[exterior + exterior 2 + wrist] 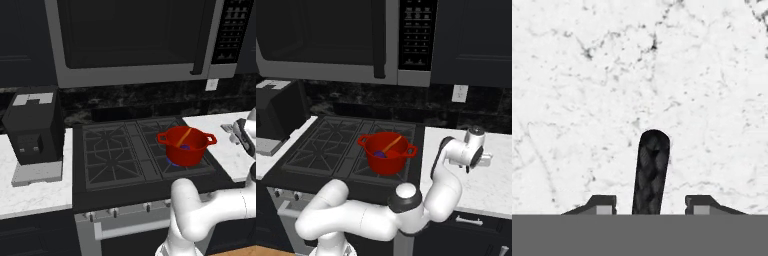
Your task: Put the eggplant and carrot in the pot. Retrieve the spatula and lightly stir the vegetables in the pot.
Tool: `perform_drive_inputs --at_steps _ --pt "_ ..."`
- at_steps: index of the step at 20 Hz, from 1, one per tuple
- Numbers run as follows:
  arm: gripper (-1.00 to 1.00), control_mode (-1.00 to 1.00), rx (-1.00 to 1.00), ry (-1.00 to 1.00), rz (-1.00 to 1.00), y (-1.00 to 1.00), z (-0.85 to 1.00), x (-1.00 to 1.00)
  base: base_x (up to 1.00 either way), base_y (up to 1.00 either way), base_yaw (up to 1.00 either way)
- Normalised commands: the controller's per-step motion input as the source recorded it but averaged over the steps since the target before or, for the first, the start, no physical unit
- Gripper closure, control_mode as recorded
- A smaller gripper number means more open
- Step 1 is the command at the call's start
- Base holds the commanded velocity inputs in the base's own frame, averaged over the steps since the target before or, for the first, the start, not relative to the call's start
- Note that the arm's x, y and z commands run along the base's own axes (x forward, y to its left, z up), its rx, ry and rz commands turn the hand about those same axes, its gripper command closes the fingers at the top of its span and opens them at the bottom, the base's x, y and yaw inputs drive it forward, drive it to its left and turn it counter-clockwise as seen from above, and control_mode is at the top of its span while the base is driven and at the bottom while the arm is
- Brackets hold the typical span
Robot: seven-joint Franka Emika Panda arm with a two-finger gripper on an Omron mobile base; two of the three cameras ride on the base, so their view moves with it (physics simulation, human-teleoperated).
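Now the hand point(650, 206) hangs spread over the marble worktop point(587, 100), a dark handle point(652, 170) between its fingertips, ungripped. Carrot point(392, 145) and eggplant point(379, 155) lie in the pot point(387, 161). No lettering is legible.

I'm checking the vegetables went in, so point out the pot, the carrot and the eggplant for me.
pot point(187, 152): left base view, on its red front wall.
carrot point(392, 145): right base view, middle of the orange stick.
eggplant point(379, 154): right base view, on the purple lump inside the pot.

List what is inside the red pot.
Inside the pot lie the carrot, leaning from floor to far rim, and the purple eggplant on the bottom. The pot's near wall hides the floor closest to the camera.
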Motion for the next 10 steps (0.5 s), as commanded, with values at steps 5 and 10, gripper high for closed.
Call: perform_drive_inputs --at_steps 5,10 --pt "1.00 -1.00 0.00 0.01 0.03 0.03 -0.05 -0.48 0.00 0.00 0.00" --pt "1.00 -1.00 -0.10 -0.17 0.15 0.04 0.78 -0.94 0.00 0.00 0.00"
